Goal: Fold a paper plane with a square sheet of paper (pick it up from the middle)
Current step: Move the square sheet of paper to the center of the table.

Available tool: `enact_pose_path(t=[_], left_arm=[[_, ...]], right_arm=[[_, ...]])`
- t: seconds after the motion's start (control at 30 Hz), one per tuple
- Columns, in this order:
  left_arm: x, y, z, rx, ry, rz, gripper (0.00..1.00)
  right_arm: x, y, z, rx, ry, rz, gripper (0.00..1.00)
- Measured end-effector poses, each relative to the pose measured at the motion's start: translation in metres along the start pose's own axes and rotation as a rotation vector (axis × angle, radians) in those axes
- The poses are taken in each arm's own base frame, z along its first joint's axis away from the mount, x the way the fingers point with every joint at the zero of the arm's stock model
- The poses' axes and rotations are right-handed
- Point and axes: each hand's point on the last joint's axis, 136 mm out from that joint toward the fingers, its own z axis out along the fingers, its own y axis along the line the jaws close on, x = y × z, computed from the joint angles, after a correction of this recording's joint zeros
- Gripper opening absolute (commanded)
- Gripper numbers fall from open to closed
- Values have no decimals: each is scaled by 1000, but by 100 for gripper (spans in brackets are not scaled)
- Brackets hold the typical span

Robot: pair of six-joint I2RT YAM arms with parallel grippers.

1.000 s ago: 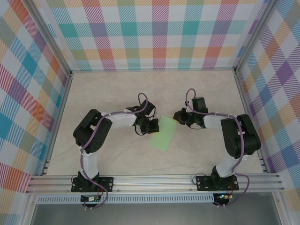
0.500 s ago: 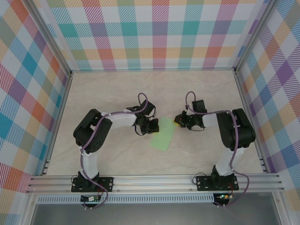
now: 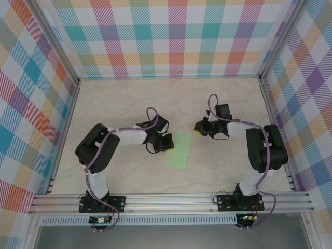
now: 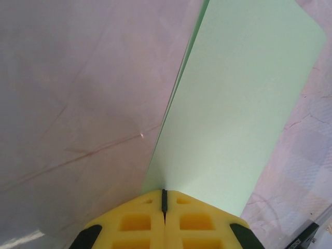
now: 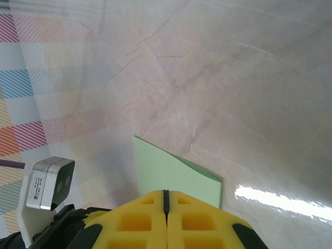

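We judged the main risk to be the paper (image 3: 180,150) sliding. It lay folded double on the table (image 3: 124,104) just below the centre of the top view, and a sideways push from the left gripper (image 3: 167,143) at its left edge could skew the two layers and spoil the crease. That gripper's fingers were pressed together with the paper spreading flat mostly to one side of the tips, so nothing was pinched, though we could not tell whether they touched it. The right gripper (image 3: 198,127), likewise closed and empty, hung just off the paper's upper right corner.
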Motion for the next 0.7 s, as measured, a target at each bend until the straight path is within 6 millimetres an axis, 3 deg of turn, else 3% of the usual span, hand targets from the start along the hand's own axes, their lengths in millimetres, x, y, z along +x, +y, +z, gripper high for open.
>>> enact_pose_path(t=[0.17, 0.3, 0.37, 0.43, 0.5, 0.6, 0.7], left_arm=[[6, 13, -9, 3, -51, -102, 0], [14, 23, -18, -1, -96, -172, 1], [16, 23, -24, -1, -114, -177, 6], [14, 17, -35, 11, -145, -165, 19], [11, 9, -49, 29, -184, -141, 26], [7, 1, -66, 60, -212, -105, 36], [8, 0, -69, 75, -194, -82, 42]], right_arm=[[17, 0, -5, 9, 19, -1, 13], [36, 18, -11, 17, 32, -56, 20], [49, 28, -13, 28, 35, -98, 26], [63, 36, -15, 50, 41, -141, 30], [80, 40, -15, 87, 52, -179, 32], [101, 36, -13, 134, 72, -192, 36], [119, 19, -10, 167, 100, -147, 37]])
